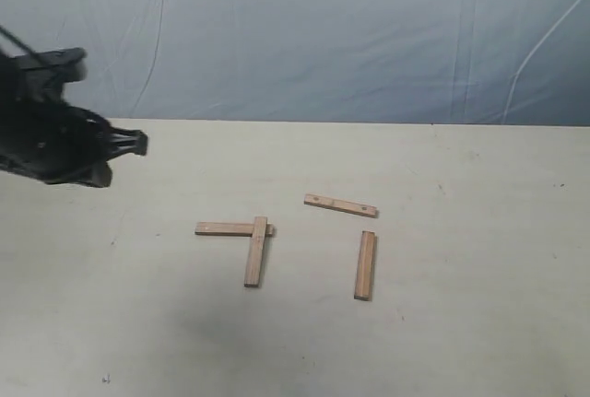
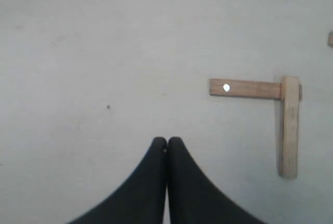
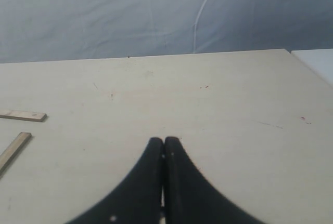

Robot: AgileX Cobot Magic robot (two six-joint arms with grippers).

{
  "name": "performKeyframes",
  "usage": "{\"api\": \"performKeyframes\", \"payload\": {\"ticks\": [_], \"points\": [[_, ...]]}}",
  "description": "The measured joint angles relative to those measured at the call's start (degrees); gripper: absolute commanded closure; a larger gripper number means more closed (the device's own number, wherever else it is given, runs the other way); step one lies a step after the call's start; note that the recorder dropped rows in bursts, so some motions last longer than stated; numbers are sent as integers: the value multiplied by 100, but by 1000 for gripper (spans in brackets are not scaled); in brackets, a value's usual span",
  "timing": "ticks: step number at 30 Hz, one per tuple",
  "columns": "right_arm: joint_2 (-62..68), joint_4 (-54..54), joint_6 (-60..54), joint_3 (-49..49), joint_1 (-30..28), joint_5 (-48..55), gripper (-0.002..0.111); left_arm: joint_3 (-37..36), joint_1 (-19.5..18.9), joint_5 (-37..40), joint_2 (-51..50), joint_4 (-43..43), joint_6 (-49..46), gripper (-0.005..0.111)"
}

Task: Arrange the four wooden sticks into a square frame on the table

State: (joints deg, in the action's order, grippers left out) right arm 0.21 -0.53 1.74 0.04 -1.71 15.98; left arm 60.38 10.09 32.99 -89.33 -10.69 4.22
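Observation:
Four wooden sticks lie on the table [image 1: 461, 342]. Two of them meet in an L: a flat-lying one [image 1: 224, 228] [image 2: 244, 88] and one [image 1: 255, 251] [image 2: 289, 126] crossing over its end. A stick with small dark holes [image 1: 341, 205] [image 3: 22, 115] lies apart to the right, and the fourth [image 1: 365, 265] [image 3: 13, 149] lies below it, also apart. My left gripper [image 1: 138, 144] [image 2: 167, 141] hovers shut and empty, left of the L. My right gripper [image 3: 164, 141] is shut and empty, out of the exterior view. No square frame stands formed.
A blue-grey backdrop sheet [image 1: 323, 29] hangs behind the table's far edge. The table's right edge [image 3: 312, 73] shows in the right wrist view. Bare table surface surrounds the sticks.

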Motion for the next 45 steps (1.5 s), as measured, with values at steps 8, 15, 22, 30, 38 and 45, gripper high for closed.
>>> {"api": "performKeyframes", "payload": {"ticks": [8, 15, 22, 30, 38, 45], "points": [[0, 0, 0, 0, 0, 0, 109, -2577, -270, -2411, 2789, -978, -99, 107], [0, 0, 0, 0, 0, -563, 109, -4365, 9, -3358, 5475, -1201, -110, 107], [-10, -59, 347, 0, 0, -2483, 109, -5565, 11, -3430, 7694, -1212, -123, 107], [222, 125, 2611, -151, 0, -4610, 109, -6011, 11, -3085, 8879, -879, -149, 107], [2351, 323, 2459, -1124, 0, -6458, 109, -6020, 11, -2826, 8900, -152, -171, 107], [4866, 544, 2305, -2384, 0, -6364, 109, -6020, 11, -2803, 8900, 525, -171, 107]]}}
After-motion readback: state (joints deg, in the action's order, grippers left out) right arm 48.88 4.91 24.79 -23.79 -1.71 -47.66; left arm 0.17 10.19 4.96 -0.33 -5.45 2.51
